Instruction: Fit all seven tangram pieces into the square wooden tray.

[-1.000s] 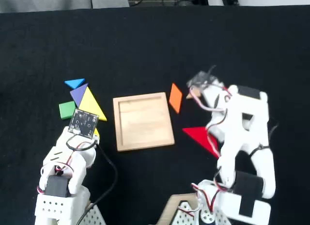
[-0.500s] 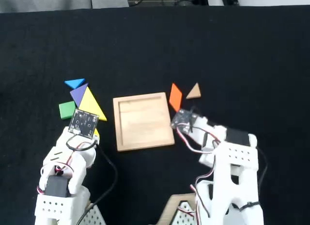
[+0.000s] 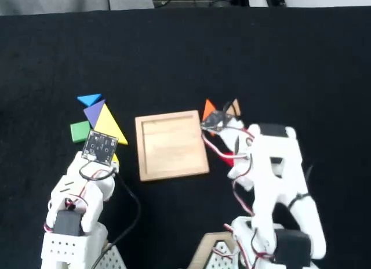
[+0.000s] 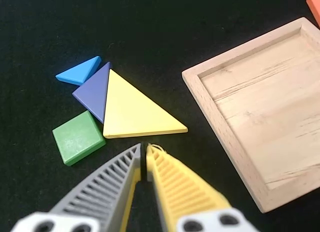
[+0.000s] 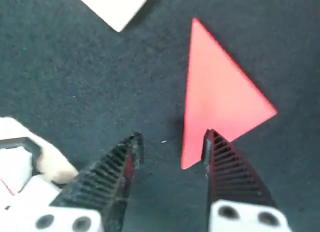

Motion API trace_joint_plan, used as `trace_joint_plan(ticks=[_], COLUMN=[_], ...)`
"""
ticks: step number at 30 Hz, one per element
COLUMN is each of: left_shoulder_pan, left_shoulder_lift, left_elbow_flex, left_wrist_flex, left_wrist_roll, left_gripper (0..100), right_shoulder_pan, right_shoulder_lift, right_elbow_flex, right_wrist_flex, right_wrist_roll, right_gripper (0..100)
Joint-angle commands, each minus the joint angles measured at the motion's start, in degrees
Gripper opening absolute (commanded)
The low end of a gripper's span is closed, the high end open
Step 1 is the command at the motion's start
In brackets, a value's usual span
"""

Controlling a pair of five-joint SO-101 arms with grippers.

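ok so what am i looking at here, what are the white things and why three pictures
The white things are two small robot arms at a black table: the left arm and the right arm. The high view comes from a fixed camera overhead; the other two from a camera on each arm's wrist, looking along its gripper. On the table lies an empty square wooden tray. On one side are a blue triangle, purple triangle, yellow triangle and green square; on the other an orange parallelogram, tan triangle and red triangle. The left gripper is shut near the yellow triangle; the right gripper is open at the red triangle's edge. Neither holds anything.
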Motion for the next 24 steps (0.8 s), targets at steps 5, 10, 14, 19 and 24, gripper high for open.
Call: trace_joint_plan(ticks=[5, 10, 14, 19, 24], left_shoulder_pan=[0.6, 0.6, 0.5, 0.5, 0.4], left_shoulder_lift=[0.3, 0.3, 0.3, 0.3, 0.3], left_elbow_flex=[1.1, 1.1, 1.1, 1.1, 1.1], left_wrist_flex=[0.0, 0.0, 0.0, -0.3, -0.7], left_wrist_roll=[-0.3, -0.3, -0.2, 0.2, 0.3], left_gripper=[3, 3, 3, 3, 3], right_shoulder_pan=[-1.1, -1.0, -0.5, -0.5, -0.5], right_shoulder_lift=[-3.7, -7.3, -7.5, -7.4, -7.6], right_elbow_flex=[2.9, 7.3, 8.0, 8.3, 8.1], right_wrist_flex=[-3.3, -8.3, -10.0, -11.2, -12.2], right_wrist_roll=[4.8, 5.5, 5.5, 8.7, 10.1], right_gripper=[20.6, 20.6, 20.6, 32.7, 44.0])
